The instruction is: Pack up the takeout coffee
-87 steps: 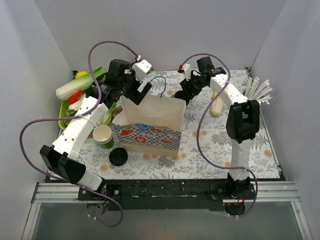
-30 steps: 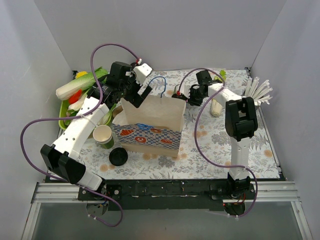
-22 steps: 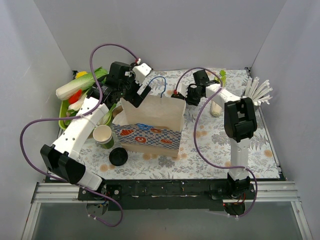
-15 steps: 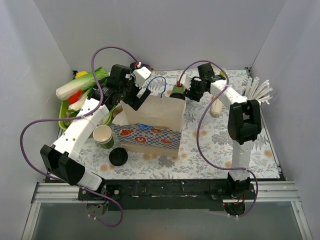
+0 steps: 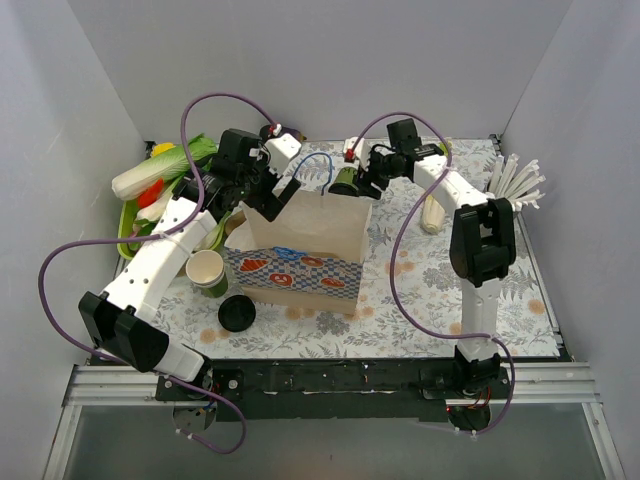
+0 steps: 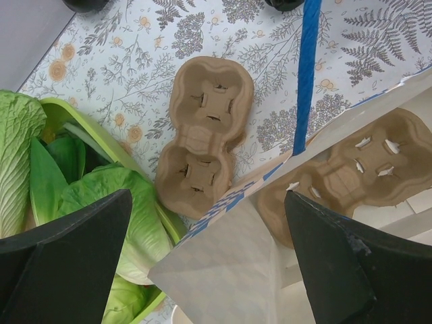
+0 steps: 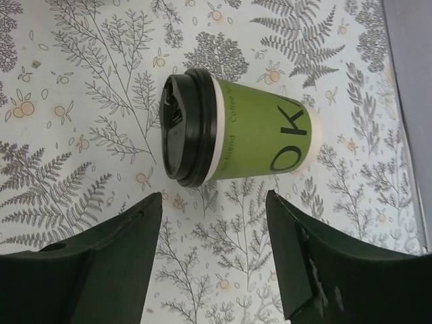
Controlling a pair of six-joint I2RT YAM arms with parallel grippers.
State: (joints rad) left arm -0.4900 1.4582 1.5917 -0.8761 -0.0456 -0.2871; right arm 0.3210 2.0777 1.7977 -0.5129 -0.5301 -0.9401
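Two arms meet over the paper bag (image 5: 300, 250), the biggest thing on the table, which stands with its mouth open. The left gripper (image 5: 283, 192) hangs at the bag's far left corner, its fingers spread wide either side of the rim and clamped on nothing. The right gripper (image 7: 214, 194) sits behind the bag's far right corner, likewise spread wide and empty. One cardboard carrier (image 6: 351, 169) lies on the bag's floor, and a second carrier (image 6: 202, 138) lies outside on the tablecloth (image 6: 135, 40), just beside the bag's far left wall. The takeout coffee (image 7: 256, 138) is outside the bag, just behind its far rim toward the right end. In the right wrist view it appears to lie on its side, just beyond the right fingertips and not between them. I judge it a light thing with a thin paper wall that dents under a hard squeeze, and being round it may roll off if one finger touches first. How full it is cannot be told, so it should be treated as liable to slosh or leak. The best hold seems to be across the green wall near its middle, with a gentle squeeze. The black lid (image 7: 183, 128) looks glossy and only snapped on, so it is a poor place to grip.
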